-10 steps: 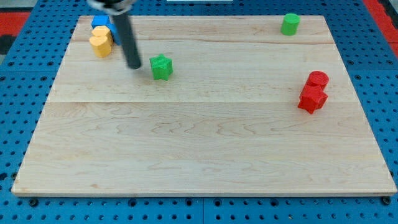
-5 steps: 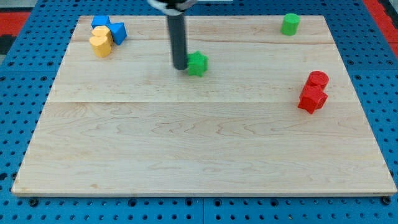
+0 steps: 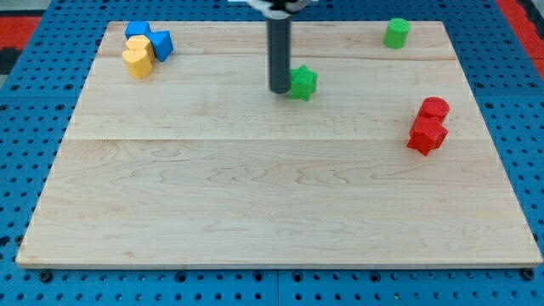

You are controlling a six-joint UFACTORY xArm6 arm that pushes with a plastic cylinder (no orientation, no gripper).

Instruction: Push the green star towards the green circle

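Camera view: my tip [image 3: 280, 89] sits on the wooden tabletop [image 3: 255, 195] in the upper middle of the board, pressed against the green star [image 3: 303, 82], which lies directly at the tip's 3 o'clock. The dark rod rises straight from the tip toward the view's top, where it meets the arm's pale mount at the frame edge. The end effector is only this plain rod, with nothing that could spread or pinch, so it holds no block and merely touches the star's side nearest the view's left.

The green star is well apart from the green circle [image 3: 396, 33], a short green cylinder standing near the board's top edge, at about 2 o'clock from the star.

At about 4 o'clock from the star, near the view's right edge of the board, two red blocks touch each other: a red cylinder [image 3: 434, 109] and, just below it toward the view's bottom, a red block [image 3: 426, 135] that is star-shaped.

In the board's top left corner, at about 10 o'clock from the tip, a tight cluster sits: a yellow block [image 3: 137, 58] with a rounded, heart-like outline, a blue block [image 3: 137, 30] behind it, and a second blue block [image 3: 161, 43] beside it on the view's right. Their exact shapes are unclear.
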